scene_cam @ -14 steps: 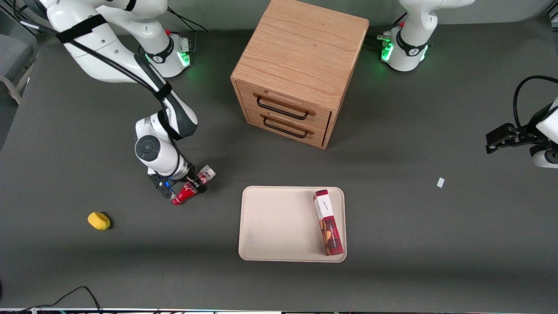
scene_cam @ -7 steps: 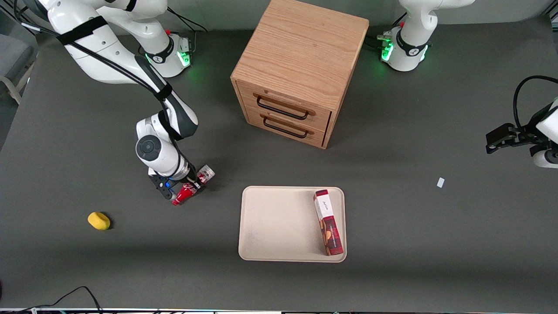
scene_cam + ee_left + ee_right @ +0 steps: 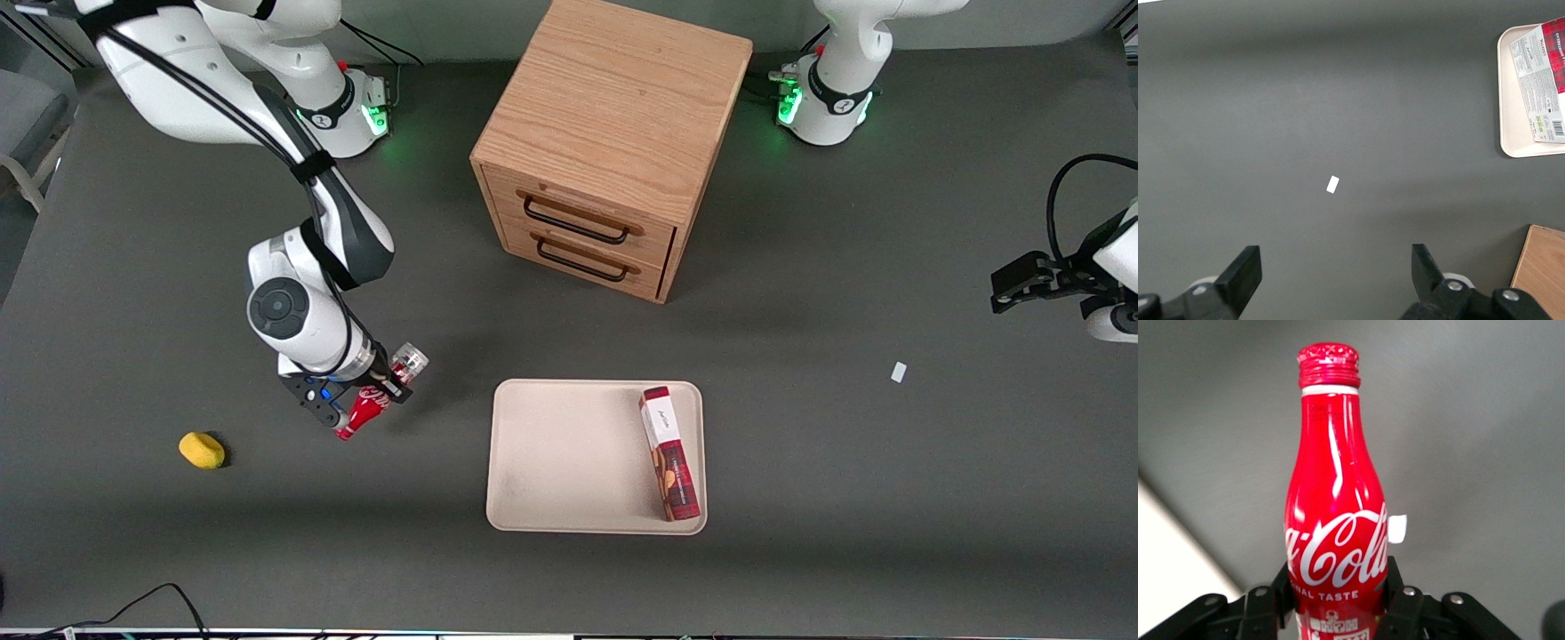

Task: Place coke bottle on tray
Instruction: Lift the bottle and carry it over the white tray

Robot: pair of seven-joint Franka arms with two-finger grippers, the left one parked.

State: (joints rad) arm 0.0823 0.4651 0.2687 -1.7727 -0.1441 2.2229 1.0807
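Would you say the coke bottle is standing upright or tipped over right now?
Tipped: the coke bottle lies slanted, neck nearer the front camera, held in the shut claw, apart from the tray.

A robotics lab is shown. Arm bases (image 3: 342, 111) are bolted onto a grey surface (image 3: 800, 462). Cables (image 3: 133, 604) are seen trailing.

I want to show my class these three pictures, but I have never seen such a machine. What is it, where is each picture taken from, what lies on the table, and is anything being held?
These are white robot arms at a dark table. The front view looks down from in front; the other two come from cameras on the arms' wrists. The working arm's gripper is shut on the coke bottle, beside the cream tray, which holds a biscuit box. A wooden drawer cabinet, a yellow object and a white scrap are also there.
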